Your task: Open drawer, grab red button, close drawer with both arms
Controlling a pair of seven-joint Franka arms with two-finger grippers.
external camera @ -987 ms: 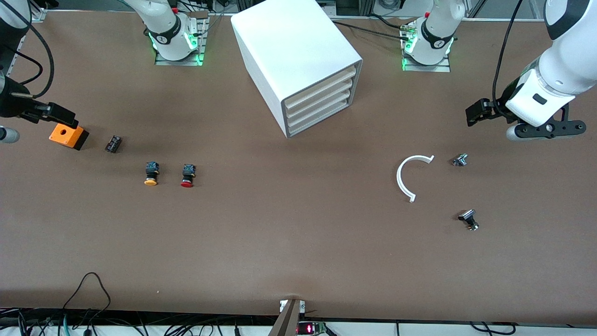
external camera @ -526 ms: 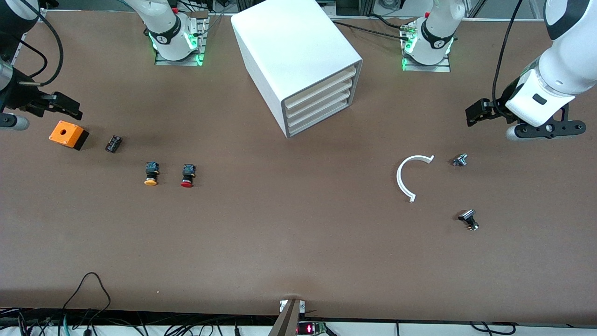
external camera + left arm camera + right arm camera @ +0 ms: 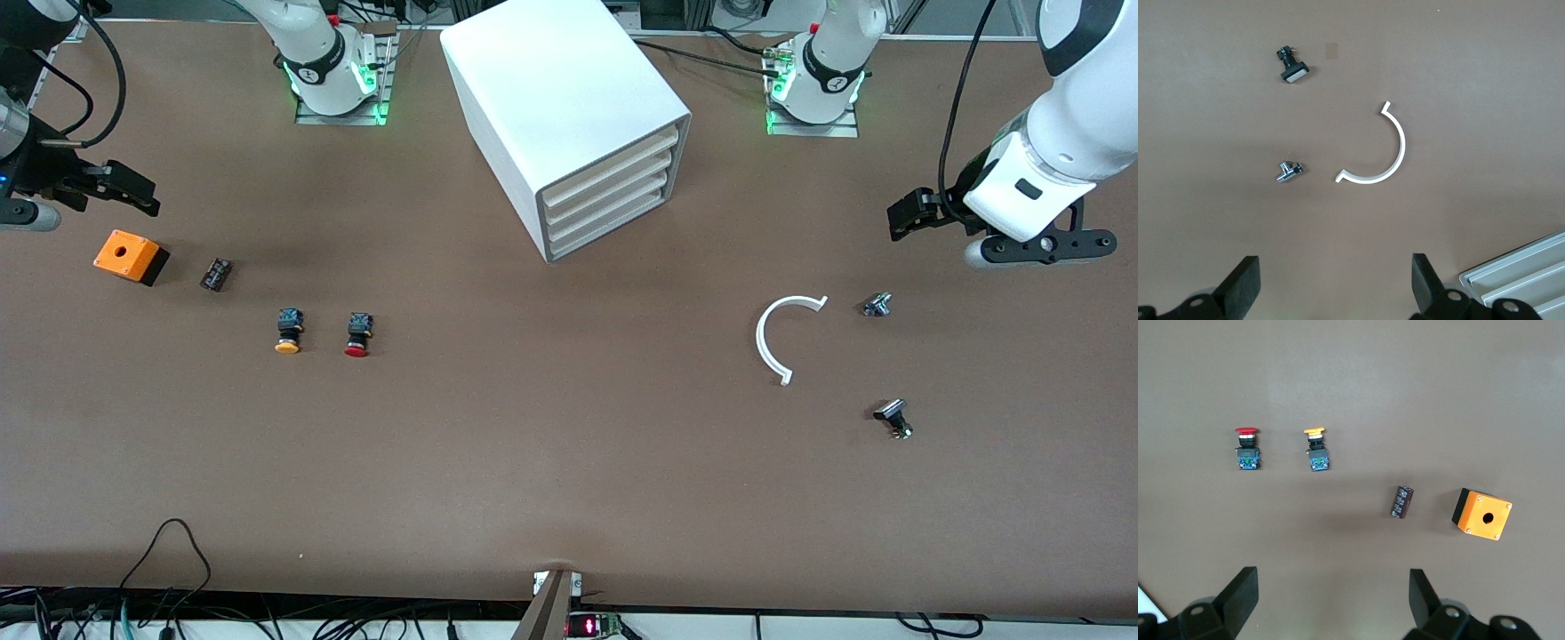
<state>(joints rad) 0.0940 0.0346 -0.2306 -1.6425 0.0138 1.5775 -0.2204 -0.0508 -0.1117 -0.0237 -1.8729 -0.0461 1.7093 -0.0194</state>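
The white cabinet (image 3: pixel 569 98) stands near the robots' bases, and its stacked drawers (image 3: pixel 609 191) are all shut; a corner of them shows in the left wrist view (image 3: pixel 1525 270). The red button (image 3: pixel 356 336) lies on the table beside a yellow-capped button (image 3: pixel 287 332); it also shows in the right wrist view (image 3: pixel 1247 447). My right gripper (image 3: pixel 124 189) is open and empty in the air, over the table just beside the orange box (image 3: pixel 130 256), and shows open in its wrist view (image 3: pixel 1335 587). My left gripper (image 3: pixel 907 216) is open and empty over the left arm's end of the table, and shows open in its wrist view (image 3: pixel 1336 273).
A small black cylinder (image 3: pixel 215 274) lies between the orange box and the buttons. Toward the left arm's end lie a white half ring (image 3: pixel 782 333), a small metal part (image 3: pixel 877 305) and a black-capped part (image 3: pixel 893 418). Cables run along the table's front edge.
My right gripper has moved off the orange box toward the robots' bases. The box now shows whole. The left arm has not moved.
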